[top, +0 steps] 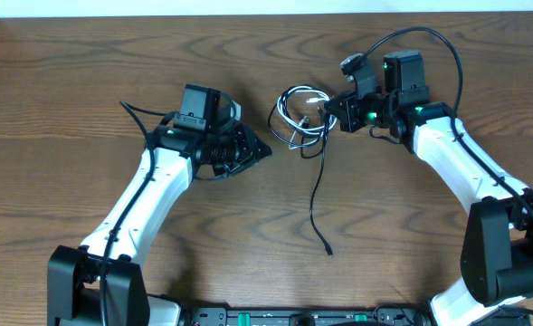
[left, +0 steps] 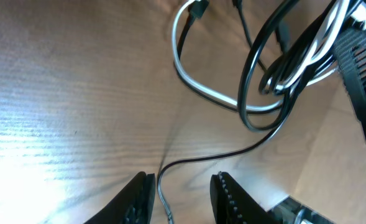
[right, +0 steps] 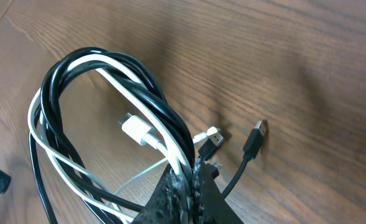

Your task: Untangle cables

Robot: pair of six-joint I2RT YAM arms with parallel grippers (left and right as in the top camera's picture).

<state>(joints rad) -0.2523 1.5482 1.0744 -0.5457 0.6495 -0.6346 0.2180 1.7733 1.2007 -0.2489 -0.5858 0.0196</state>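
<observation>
Left wrist view: left claw [left: 183, 182] nearest the lens, jaws part-open w/ a narrow gap, gripping nothing. The black cable [left: 232, 152] sends its loose tail across the worktop [left: 58, 112] past the fingers, apparently w/o contact. Beyond, it coils w/ the white cable [left: 201, 90].

Right wrist view: right claw [right: 192, 183] clamped tight on the cables [right: 142, 99] where black and white strands bunch. A white plug [right: 136, 132] sits inside the coil; a black plug [right: 255, 135] hangs just outside it above the wood.

Overhead: the tangle lies centre-right at the right claw's tip, w/ the left claw near but apart. The black tail trails toward the robot, finishing at a loose end [top: 328, 248].

Cords look light, limp and prob. slick, so they should sag and slide, not push. Best hold is likely just behind a plug or on the free tail, not mid-coil. Bare wood surrounds the tangle, w/ most room toward the near side; the left arm is the closest obstacle.
</observation>
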